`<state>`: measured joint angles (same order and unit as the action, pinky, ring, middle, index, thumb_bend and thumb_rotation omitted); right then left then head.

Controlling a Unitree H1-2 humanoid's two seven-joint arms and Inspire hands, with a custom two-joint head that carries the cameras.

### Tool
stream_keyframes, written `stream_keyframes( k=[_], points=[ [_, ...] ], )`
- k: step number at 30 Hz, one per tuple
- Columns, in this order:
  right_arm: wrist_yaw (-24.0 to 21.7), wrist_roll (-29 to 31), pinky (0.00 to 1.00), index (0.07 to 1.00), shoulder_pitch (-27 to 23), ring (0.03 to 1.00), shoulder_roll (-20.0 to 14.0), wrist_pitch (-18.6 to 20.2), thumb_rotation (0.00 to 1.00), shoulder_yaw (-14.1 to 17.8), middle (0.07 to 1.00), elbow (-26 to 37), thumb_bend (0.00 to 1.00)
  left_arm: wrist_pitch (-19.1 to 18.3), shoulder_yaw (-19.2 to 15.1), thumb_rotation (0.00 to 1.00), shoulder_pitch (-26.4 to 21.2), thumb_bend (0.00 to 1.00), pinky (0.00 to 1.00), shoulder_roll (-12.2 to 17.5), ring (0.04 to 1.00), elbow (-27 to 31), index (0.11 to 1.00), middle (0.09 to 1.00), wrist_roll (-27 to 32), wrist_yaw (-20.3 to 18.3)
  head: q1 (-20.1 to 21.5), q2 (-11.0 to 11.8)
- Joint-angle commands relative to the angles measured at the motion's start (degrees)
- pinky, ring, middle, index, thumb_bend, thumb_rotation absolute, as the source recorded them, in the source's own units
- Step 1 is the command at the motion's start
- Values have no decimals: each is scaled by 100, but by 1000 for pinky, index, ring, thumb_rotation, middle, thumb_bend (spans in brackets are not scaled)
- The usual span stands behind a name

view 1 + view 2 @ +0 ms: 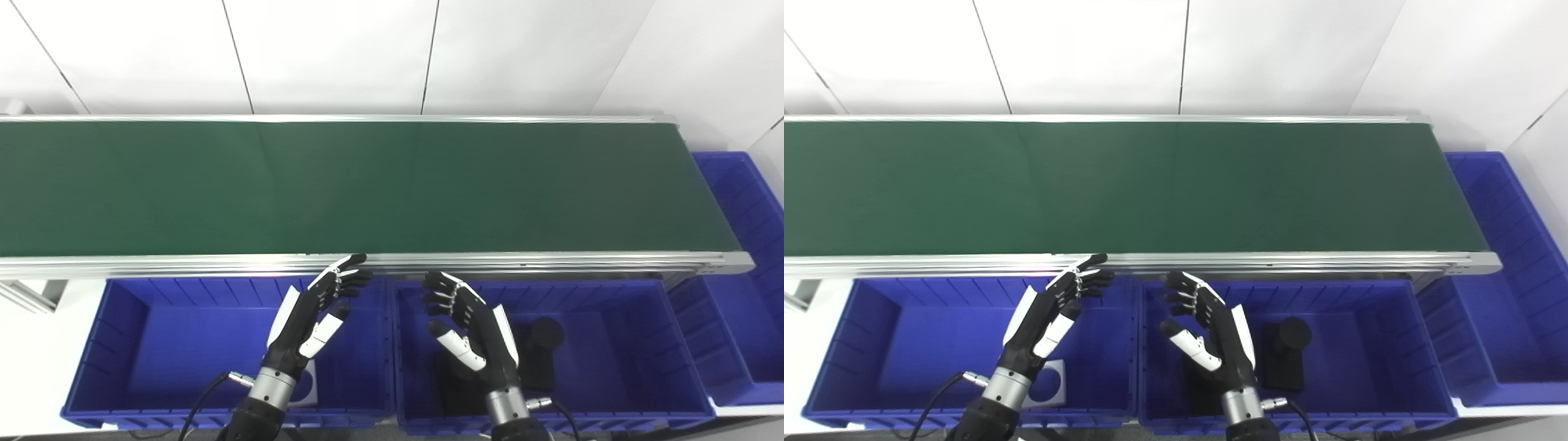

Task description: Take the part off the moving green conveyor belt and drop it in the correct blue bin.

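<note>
The green conveyor belt (367,184) runs across the view and carries no part. My left hand (318,312) is open and empty above the left blue bin (122,318), its fingertips near the belt's front rail. My right hand (465,321) is open and empty above the middle blue bin (643,343). A white plate with a round hole (1048,383) lies in the left bin, partly hidden by my left arm. Black parts (542,352) lie in the middle bin, partly hidden by my right hand.
A third blue bin (747,269) stands at the belt's right end. The belt's aluminium rail (184,264) runs just above the bins. A white wall stands behind the belt.
</note>
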<state>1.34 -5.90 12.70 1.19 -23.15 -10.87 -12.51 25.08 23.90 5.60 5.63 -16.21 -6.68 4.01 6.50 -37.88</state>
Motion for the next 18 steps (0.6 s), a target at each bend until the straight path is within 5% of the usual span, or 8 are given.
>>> stream_keyframes(
  k=[1, 18],
  points=[
    [32, 49, 645, 774, -52, 719, 44, -373, 699, -36, 767, 13, 829, 185, 55, 978, -127, 756, 705, 60, 746, 63, 844, 756, 42, 185, 4, 26],
    [40, 52, 662, 754, -57, 718, -77, -376, 750, -149, 757, 16, 843, 185, 334, 943, -177, 730, 707, 103, 752, -145, 840, 766, 164, 344, -77, 349]
  ],
)
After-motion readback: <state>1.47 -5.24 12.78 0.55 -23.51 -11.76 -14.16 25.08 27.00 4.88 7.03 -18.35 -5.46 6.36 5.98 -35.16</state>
